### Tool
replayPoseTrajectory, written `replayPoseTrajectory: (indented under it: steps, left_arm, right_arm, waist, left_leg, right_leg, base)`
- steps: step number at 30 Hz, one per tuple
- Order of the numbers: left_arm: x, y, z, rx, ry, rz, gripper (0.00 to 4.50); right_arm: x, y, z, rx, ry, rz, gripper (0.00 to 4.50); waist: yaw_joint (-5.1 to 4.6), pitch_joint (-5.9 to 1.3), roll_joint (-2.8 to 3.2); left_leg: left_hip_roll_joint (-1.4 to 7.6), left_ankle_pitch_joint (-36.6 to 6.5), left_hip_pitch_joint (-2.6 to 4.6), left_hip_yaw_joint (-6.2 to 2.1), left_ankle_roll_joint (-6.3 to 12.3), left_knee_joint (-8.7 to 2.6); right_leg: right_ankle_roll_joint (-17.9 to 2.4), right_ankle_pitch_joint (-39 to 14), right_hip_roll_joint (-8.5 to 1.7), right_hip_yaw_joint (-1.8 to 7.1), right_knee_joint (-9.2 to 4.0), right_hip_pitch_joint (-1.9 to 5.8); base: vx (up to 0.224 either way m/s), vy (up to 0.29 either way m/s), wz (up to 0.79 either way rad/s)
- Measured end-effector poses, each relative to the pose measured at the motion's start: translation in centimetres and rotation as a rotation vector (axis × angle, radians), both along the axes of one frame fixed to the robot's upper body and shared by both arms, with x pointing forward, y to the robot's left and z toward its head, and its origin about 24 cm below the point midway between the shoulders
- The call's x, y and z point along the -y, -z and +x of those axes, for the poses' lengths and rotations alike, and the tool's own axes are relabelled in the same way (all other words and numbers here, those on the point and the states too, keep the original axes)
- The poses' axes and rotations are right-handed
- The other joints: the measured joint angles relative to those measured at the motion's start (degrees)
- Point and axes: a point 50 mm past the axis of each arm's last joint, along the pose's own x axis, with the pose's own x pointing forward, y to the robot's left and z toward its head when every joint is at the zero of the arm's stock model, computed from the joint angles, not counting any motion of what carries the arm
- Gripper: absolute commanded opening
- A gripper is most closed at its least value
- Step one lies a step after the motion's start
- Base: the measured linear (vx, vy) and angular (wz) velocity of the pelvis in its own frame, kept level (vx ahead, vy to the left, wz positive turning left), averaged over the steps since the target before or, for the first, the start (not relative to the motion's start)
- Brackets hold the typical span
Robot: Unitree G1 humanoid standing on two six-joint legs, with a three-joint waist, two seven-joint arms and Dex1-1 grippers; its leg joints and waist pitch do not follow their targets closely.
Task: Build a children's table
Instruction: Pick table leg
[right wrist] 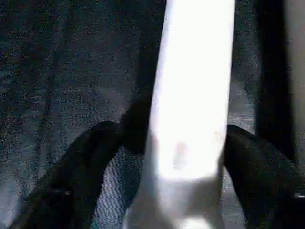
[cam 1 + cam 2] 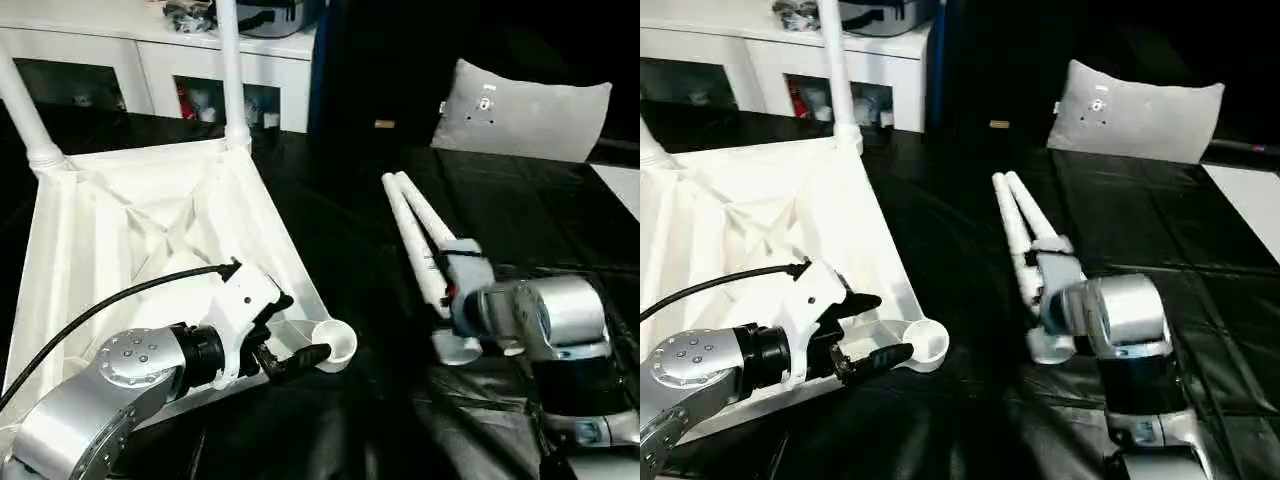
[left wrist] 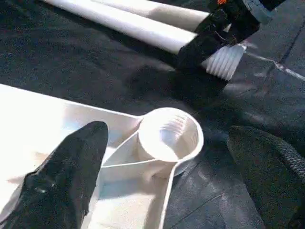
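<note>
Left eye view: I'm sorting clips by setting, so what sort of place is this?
Probably an indoor room set up as a workspace: a white cabinet with glass doors stands behind, a grey cushion lies beyond, and the work surface wears a black cover.

A grey cushion (image 2: pixel 522 110) leans beyond the black table (image 2: pixel 330 230).
</note>
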Motion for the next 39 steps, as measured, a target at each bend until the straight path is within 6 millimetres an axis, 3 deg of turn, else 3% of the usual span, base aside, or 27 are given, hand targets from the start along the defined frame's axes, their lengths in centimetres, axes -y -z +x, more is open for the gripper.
replayPoseTrajectory:
  steps: [1, 17, 31, 39]
  left_arm:
    - [0.0, 0.0, 0.0, 0.001, 0.0, 0.0, 4.5]
    - [0.1, -0.4, 0.3, 0.02, 0.007, 0.0, 4.5]
    - [0.5, -1.0, 0.8, 0.063, -0.001, -0.028, 4.5]
    - [0.2, -1.8, 3.5, 0.172, -0.156, -0.068, 4.5]
  right_arm:
    - [0.0, 0.0, 0.0, -0.006, -0.001, 0.002, 3.3]
    - [-1.0, -0.3, -0.4, 0.011, -0.043, 0.043, 2.04]
    - [-1.3, 0.2, -0.6, 0.08, 0.014, 0.128, 1.93]
    - [-0.5, -2.6, 1.0, 0.47, 0.154, 0.375, 1.93]
  waist:
    - [0.0, 0.0, 0.0]
    - [0.02, 0.0, 0.0]
    - [0.05, 0.0, 0.01]
    - [0.05, 0.19, 0.31]
  left_leg:
    - [0.0, 0.0, 0.0, 0.0, 0.0, 0.0]
    - [0.01, 0.01, 0.0, 0.02, -0.02, -0.04]
    - [0.01, 0.03, 0.01, 0.04, -0.06, -0.08]
    - [0.02, 0.05, -0.05, 0.09, -0.06, -0.13]
  right_leg:
    - [0.0, 0.0, 0.0, 0.0, 0.0, 0.0]
    - [0.0, 0.0, 0.0, 0.0, -0.01, -0.01]
    - [0.0, 0.0, -0.01, 0.01, -0.03, -0.02]
    - [-0.01, 0.01, -0.01, 0.02, -0.04, -0.11]
  base:
    - [0.0, 0.0, 0.0]
    - [0.0, 0.0, 0.0]
    - [0.0, 0.0, 0.0]
    - [0.0, 0.0, 0.0]
